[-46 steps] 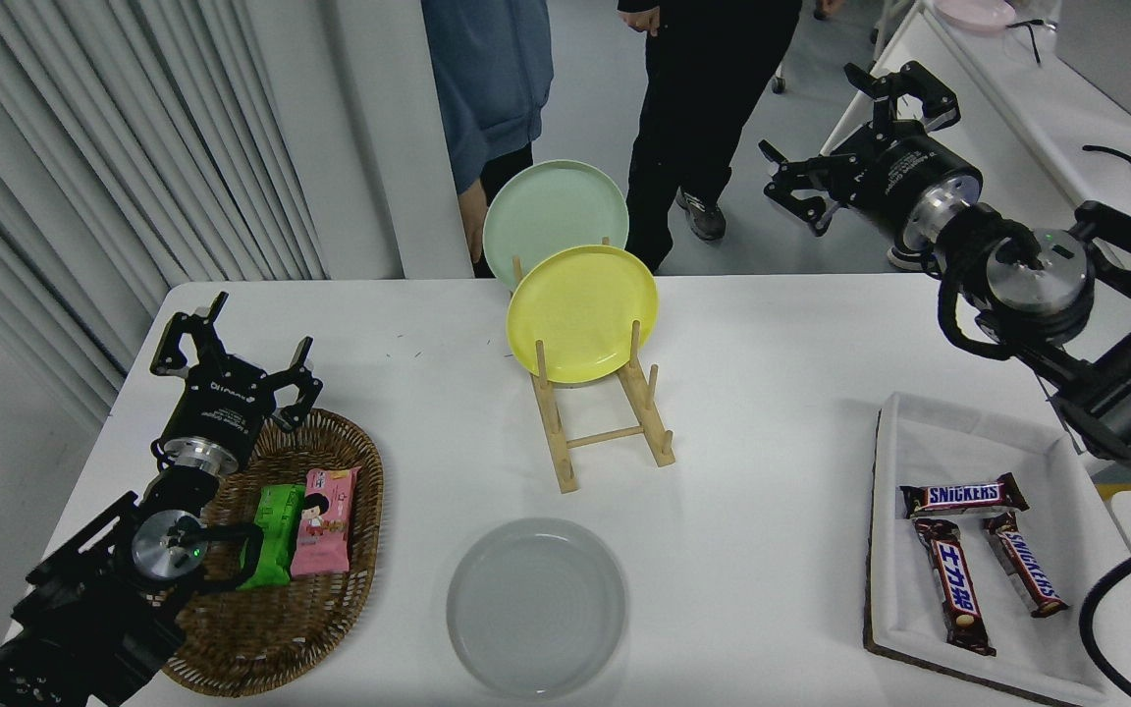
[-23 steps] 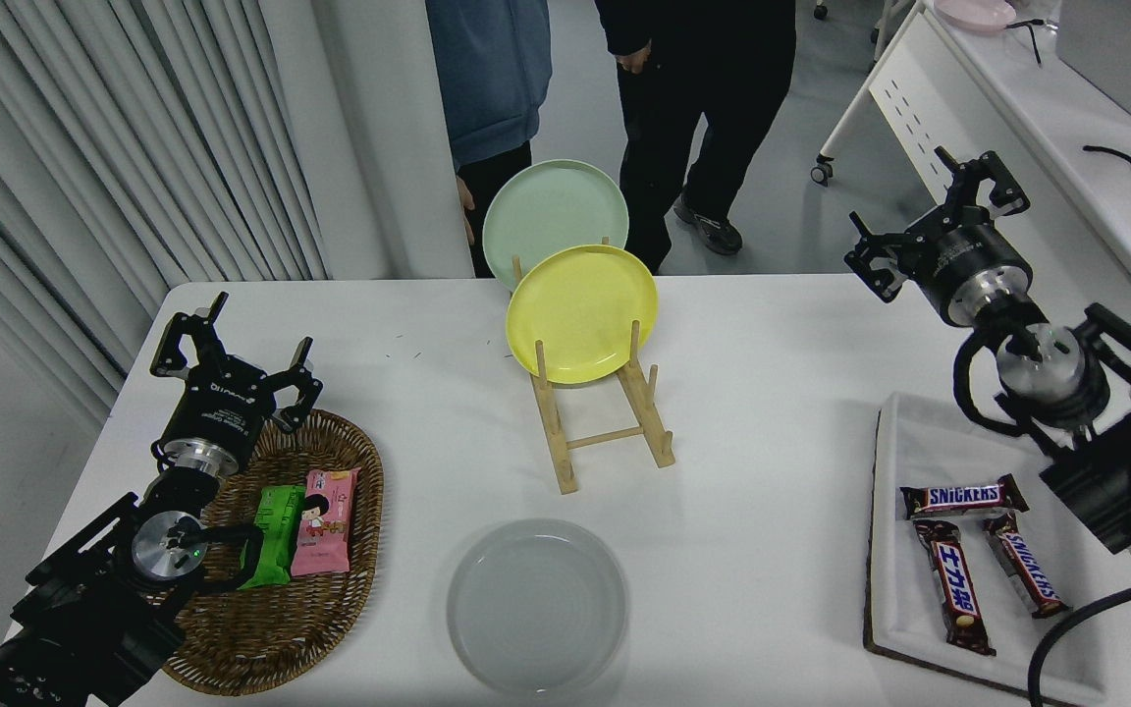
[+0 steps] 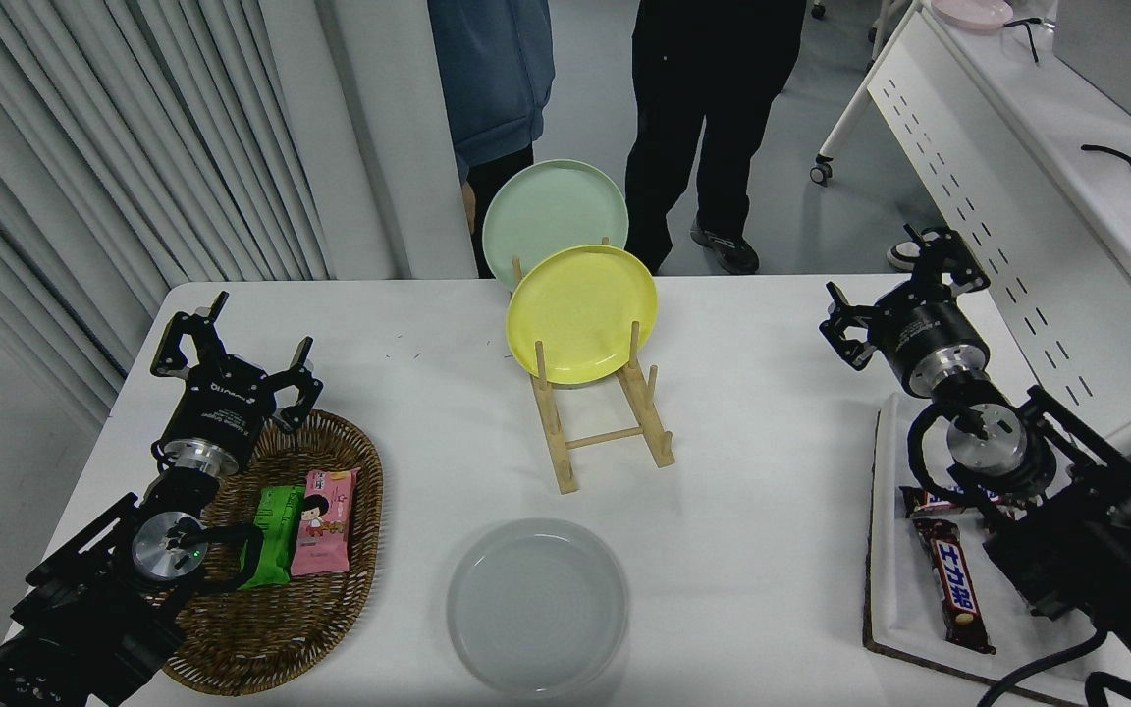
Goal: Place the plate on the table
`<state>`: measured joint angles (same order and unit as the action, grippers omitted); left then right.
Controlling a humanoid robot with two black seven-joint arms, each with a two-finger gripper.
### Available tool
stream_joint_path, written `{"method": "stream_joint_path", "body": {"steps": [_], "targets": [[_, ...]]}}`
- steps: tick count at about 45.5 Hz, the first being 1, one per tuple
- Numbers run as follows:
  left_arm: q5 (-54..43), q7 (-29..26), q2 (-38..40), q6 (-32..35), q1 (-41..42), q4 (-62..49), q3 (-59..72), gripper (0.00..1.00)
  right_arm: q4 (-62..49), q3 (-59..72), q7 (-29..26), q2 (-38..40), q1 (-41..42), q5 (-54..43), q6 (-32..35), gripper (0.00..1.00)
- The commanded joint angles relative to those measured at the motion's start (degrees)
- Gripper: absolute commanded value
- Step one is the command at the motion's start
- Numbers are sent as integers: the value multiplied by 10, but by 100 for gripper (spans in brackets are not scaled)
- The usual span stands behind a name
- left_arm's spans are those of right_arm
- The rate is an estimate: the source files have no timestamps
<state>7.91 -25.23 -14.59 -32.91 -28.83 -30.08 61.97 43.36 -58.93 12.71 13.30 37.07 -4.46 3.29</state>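
Note:
The light-grey plate (image 3: 536, 607) lies flat on the white table (image 3: 772, 412), near its front edge in the middle. My right gripper (image 3: 904, 291) is open and empty, over the table's right side, far from the plate. My left gripper (image 3: 232, 344) is open and empty, parked at the lower left over the far end of a wicker basket (image 3: 271, 628).
A wooden rack (image 3: 605, 422) holds a yellow plate (image 3: 582, 312) and a mint green plate (image 3: 554, 208) behind it. The basket holds snack packs (image 3: 305, 520). A white tray (image 3: 894, 550) with chocolate bars (image 3: 958, 597) sits at the right. Two people (image 3: 703, 88) stand beyond the far edge.
My right arm has come down and back toward the table's right side, gripper open and empty. The grey plate has stayed flat on the table. The people have shifted slightly.

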Motion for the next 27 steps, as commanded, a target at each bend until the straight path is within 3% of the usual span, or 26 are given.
{"method": "stream_joint_path", "body": {"steps": [1,27], "targets": [[0,0,0,0,0,0,0,100,-5,-56,9,-43,-23,-49,27,100],[0,0,0,0,0,-1,0,100,-13,-101,19,-57,-67,-51,46,100]]}}
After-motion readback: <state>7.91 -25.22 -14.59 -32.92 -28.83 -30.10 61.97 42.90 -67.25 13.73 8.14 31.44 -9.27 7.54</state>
